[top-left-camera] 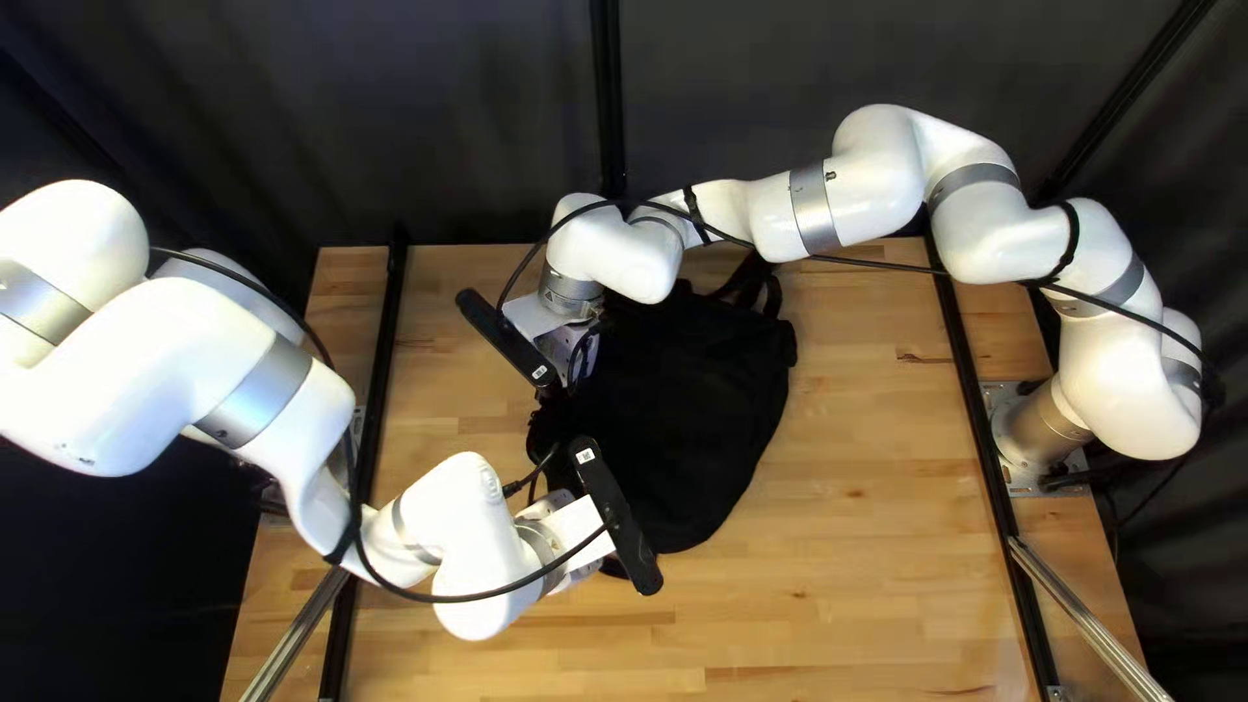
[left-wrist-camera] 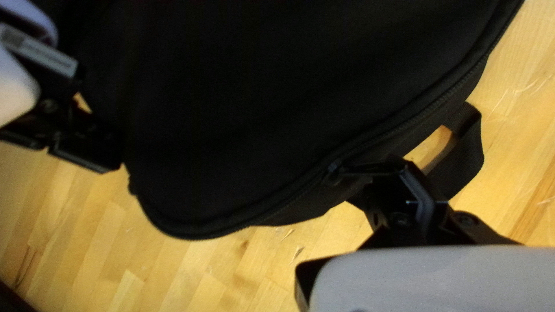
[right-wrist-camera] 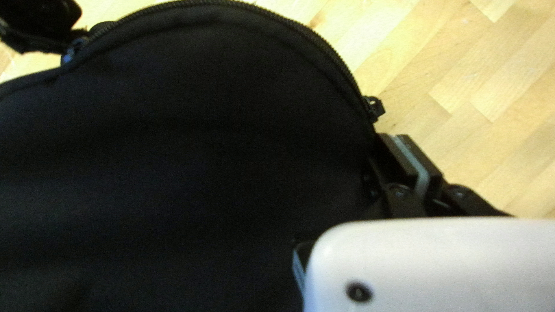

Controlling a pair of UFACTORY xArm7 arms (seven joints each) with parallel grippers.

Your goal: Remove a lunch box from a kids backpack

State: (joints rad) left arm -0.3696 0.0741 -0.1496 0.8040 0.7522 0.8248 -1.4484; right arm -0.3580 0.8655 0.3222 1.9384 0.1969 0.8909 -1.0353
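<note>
Backpack [top-left-camera: 696, 416] on tabletop [top-left-camera: 858, 572], unzipping apparently begun — left jaws pinching a zip pull [left-wrist-camera: 361, 170], right jaws pressed together — lunch box not out.

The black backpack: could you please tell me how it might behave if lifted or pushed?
The black backpack would probably sag and fold when lifted, being soft cloth. Lying broad side down on the wooden table, it would likely slide or bunch rather than roll. Its weight is hard to judge, as any contents are hidden.
</note>
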